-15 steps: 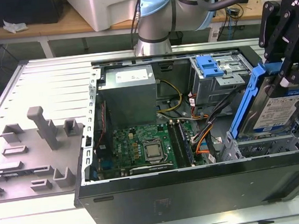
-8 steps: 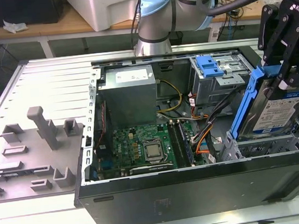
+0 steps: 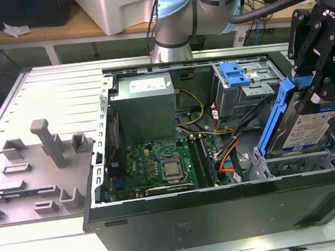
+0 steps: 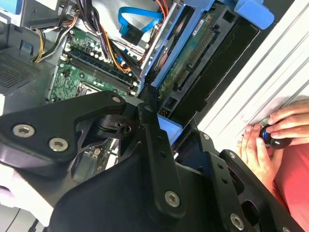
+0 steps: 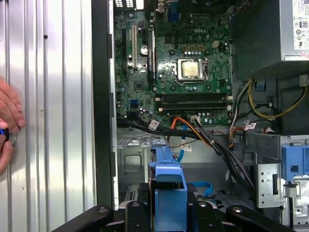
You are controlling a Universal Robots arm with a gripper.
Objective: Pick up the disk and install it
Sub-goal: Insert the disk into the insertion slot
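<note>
The disk (image 3: 311, 126) is a silver drive with a white-and-blue label in a blue plastic frame. It stands tilted on edge over the drive cage (image 3: 288, 165) at the exterior view's right end of the open computer case (image 3: 222, 214). My black gripper (image 3: 308, 87) is shut on the frame's upper end. In the second wrist view, the disk's green circuit-board underside (image 4: 193, 53) slants away from my gripper (image 4: 166, 130). In the first wrist view, the blue frame (image 5: 166, 169) rises between my fingers (image 5: 140, 208), over the metal bay floor (image 5: 133, 154).
Inside the case lie the motherboard (image 3: 153, 162), a grey power supply box (image 3: 145, 101), loose cables (image 3: 228, 149) and a second cage with a blue tab (image 3: 233, 73). A grey fixture plate (image 3: 36, 166) sits at the exterior view's left. A person's hands (image 4: 270, 135) rest on the ribbed table beside the case.
</note>
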